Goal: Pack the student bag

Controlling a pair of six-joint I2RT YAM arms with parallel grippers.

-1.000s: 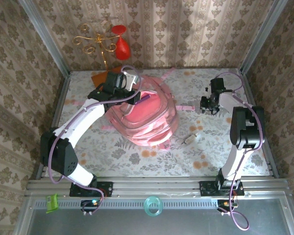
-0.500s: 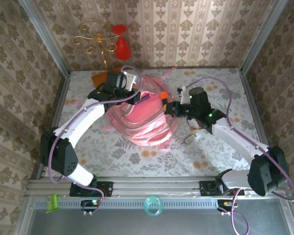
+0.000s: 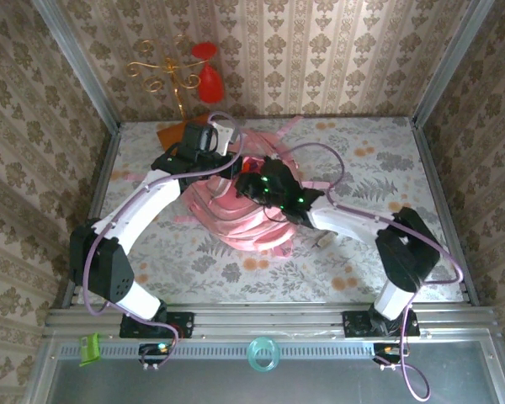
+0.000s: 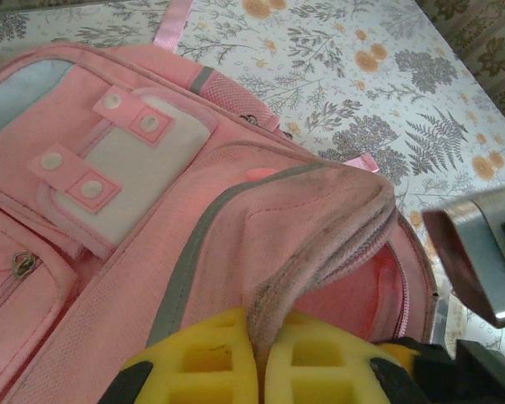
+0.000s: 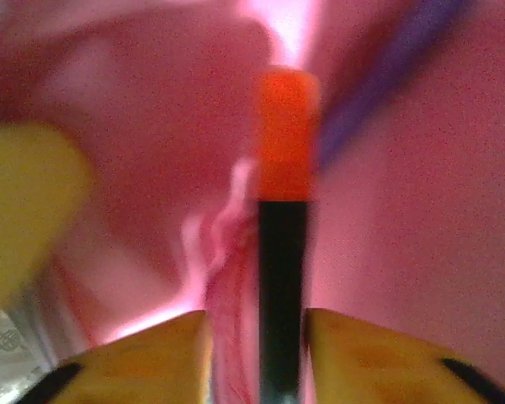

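The student bag is a big pink backpack lying mid-table, its top opening held up. My left gripper is shut on the bag's zip edge, which is pinched between the yellow pads. My right gripper reaches into the opening. In the right wrist view a black marker with an orange cap stands between the right gripper's fingers, pointing into the pink lining. The jaws stand wider than the marker, with a gap on its left side. A purple pen lies deeper inside.
A small white object lies on the table right of the bag. An orange-brown item sits at the back left below a gold stand with red pieces. A teal ring and a green clip rest on the front rail.
The right arm swung from the table's right side over to the bag and pushed the marker into the opening; its jaws have widened. The left arm has kept still, holding the zip edge.
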